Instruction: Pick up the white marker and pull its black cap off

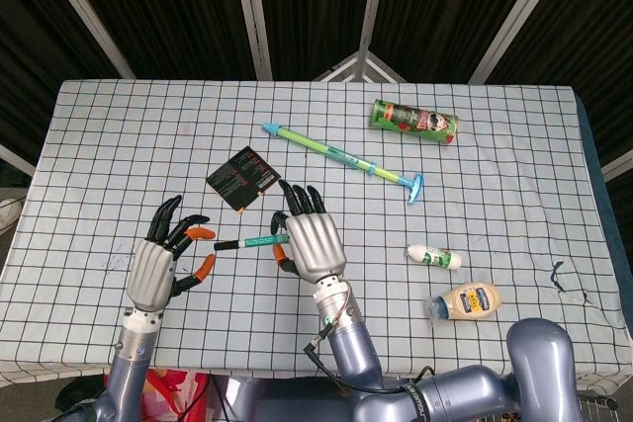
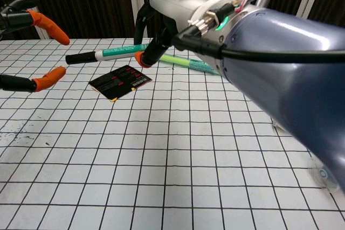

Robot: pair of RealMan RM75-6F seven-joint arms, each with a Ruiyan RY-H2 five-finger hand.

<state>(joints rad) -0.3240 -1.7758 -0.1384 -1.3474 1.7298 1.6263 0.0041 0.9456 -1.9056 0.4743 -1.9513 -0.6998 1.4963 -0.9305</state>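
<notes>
My right hand (image 1: 309,240) holds the white marker (image 1: 259,241) above the table, pinched near its teal-labelled barrel. The marker (image 2: 116,54) lies level, its black cap (image 2: 80,58) pointing left toward my left hand. In the head view the cap (image 1: 228,244) sits just right of the left hand (image 1: 158,266). That hand has its orange-tipped fingers (image 2: 48,23) spread apart, with nothing in them, a short gap from the cap.
A dark card (image 1: 240,177) lies on the checked cloth behind the hands. Further back are a green and blue rod (image 1: 341,158) and a green can (image 1: 415,122). A small white bottle (image 1: 434,257) and a squeeze bottle (image 1: 467,301) lie at right.
</notes>
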